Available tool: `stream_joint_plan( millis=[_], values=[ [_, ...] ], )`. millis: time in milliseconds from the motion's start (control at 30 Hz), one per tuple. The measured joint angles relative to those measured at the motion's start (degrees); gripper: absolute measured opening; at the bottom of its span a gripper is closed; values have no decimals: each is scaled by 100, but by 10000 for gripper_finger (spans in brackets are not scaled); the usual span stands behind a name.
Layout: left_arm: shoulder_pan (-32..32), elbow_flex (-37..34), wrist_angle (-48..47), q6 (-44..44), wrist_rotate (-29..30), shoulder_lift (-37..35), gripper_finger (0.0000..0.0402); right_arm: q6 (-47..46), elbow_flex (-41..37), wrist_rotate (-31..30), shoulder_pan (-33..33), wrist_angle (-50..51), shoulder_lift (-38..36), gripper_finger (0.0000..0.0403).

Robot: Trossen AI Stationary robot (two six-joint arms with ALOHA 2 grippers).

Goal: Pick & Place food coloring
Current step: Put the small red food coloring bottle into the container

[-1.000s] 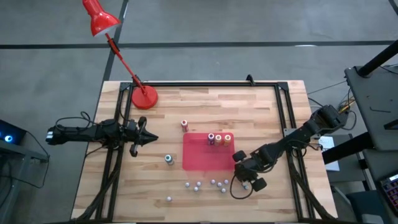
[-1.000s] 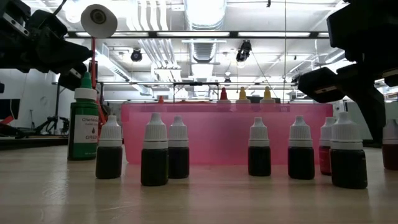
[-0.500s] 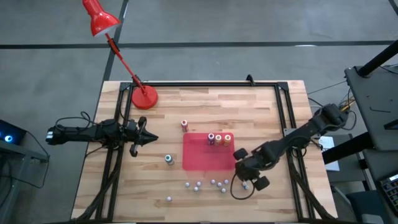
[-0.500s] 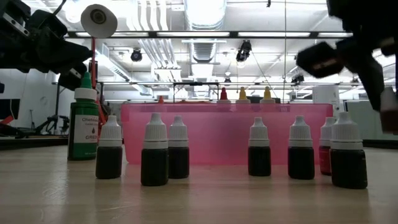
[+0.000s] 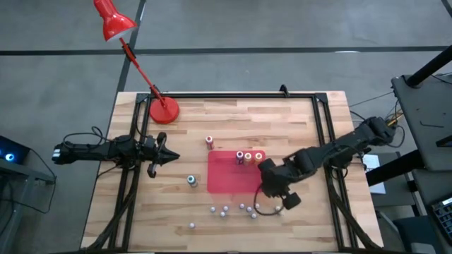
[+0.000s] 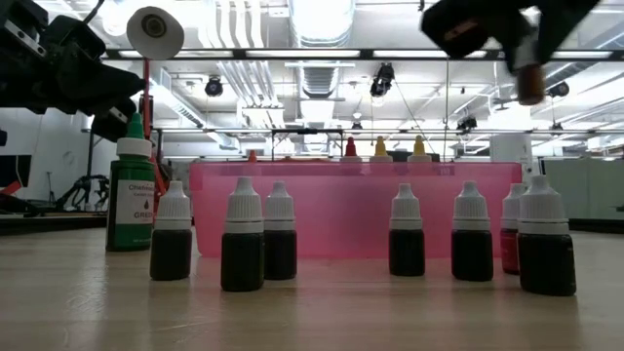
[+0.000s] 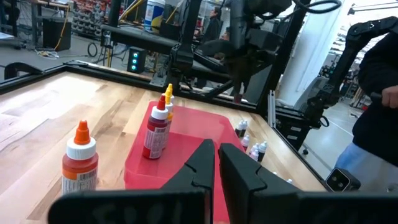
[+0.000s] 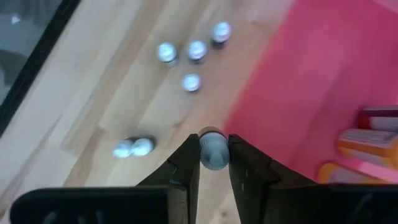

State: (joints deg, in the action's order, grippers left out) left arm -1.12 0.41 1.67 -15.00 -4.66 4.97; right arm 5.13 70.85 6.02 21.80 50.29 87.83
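Observation:
My right gripper is shut on a small food coloring bottle with a pale cap, high over the near right edge of the red mat. Three taller bottles stand upright on the mat. A red-orange one and a green one stand on the wood. Several small dark white-capped bottles stand in a loose row near the front edge. My left gripper waits shut and level at the table's left. My right gripper pinches the small bottle by its upper part, at the cap, between its two fingers. The fingers point steeply down from above. The bottle hangs upright below them, lifted well clear of the table.
A red desk lamp stands with its base at the far left corner. A black frame runs along the table's far and side edges. One small bottle stands apart at the front. A person shows beyond the table in the left wrist view.
My right gripper has risen from table level with the small bottle and shifted toward the red mat. The bottle is lifted clear and stays upright.

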Motion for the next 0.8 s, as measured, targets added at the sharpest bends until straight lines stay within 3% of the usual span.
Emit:
stream_joint_plan(
  millis=[800],
  values=[
    [0, 0, 0, 0, 0, -1, 0, 543, 1328, -12, -1454, -399, 1791, 61]
  ],
)
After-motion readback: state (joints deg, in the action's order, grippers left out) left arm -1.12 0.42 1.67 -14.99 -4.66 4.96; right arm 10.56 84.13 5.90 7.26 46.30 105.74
